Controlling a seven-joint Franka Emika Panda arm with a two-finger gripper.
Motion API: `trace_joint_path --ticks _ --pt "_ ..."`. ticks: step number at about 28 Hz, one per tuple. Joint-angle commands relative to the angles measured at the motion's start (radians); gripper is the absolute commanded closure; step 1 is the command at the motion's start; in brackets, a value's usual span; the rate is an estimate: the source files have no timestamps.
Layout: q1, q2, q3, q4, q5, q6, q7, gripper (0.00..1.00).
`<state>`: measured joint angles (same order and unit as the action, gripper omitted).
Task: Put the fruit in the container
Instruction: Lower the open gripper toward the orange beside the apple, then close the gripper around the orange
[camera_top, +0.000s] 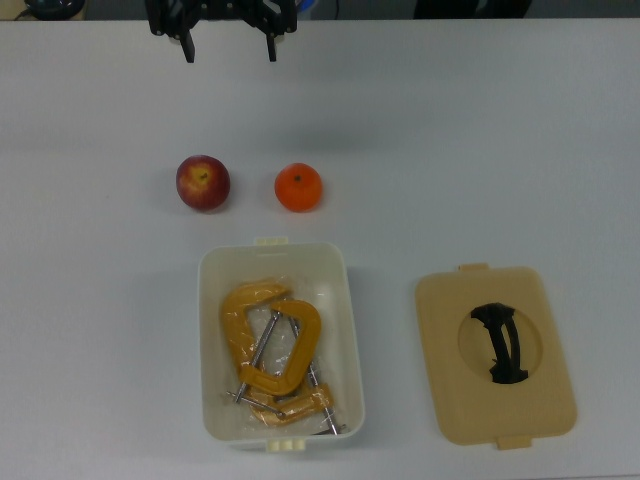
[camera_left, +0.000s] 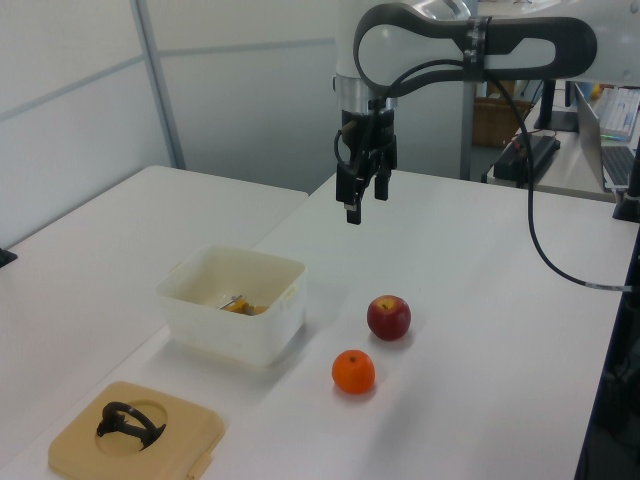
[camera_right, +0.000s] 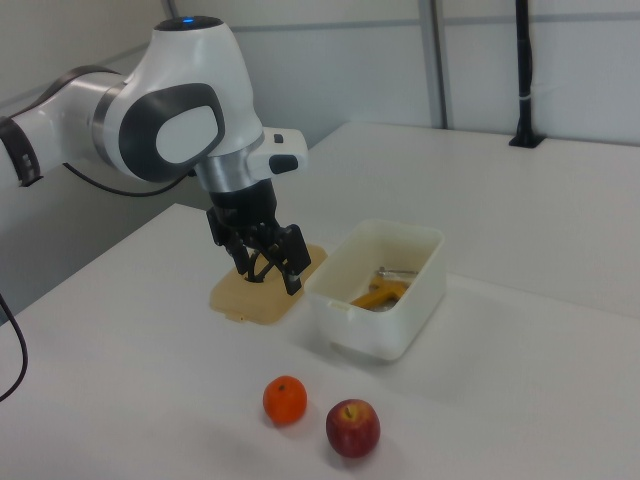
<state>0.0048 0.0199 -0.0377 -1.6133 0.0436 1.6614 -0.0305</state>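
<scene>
Arm reaches over the table, gripper (camera_top: 229, 45) pointing down, fingers spread and empty — raised clear of the surface. In the top view, left to right: apple (camera_top: 203, 182), stem patch up; orange (camera_top: 298, 187); below them the tub (camera_top: 340, 300), long axis vertical — clamps (camera_top: 270, 345) inside.

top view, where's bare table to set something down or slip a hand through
Bare table spans the top view's whole left side beside the apple and tub. A strip lies free between tub and lid, and a narrow gap between apple and orange. The tub itself is crowded with C-clamps. The claw hangs open above the far edge.
</scene>
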Motion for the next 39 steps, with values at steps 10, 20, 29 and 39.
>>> trace_joint_path --ticks 10,20,29,39 --pt "0.012 0.067 0.007 0.004 0.006 0.017 -0.008 0.0" --pt "0.086 0.155 0.018 -0.063 -0.011 0.092 -0.012 0.0" --pt "0.098 0.158 0.035 -0.215 -0.031 0.271 -0.039 0.0" --pt "0.127 0.238 0.035 -0.247 -0.083 0.348 -0.031 0.0"
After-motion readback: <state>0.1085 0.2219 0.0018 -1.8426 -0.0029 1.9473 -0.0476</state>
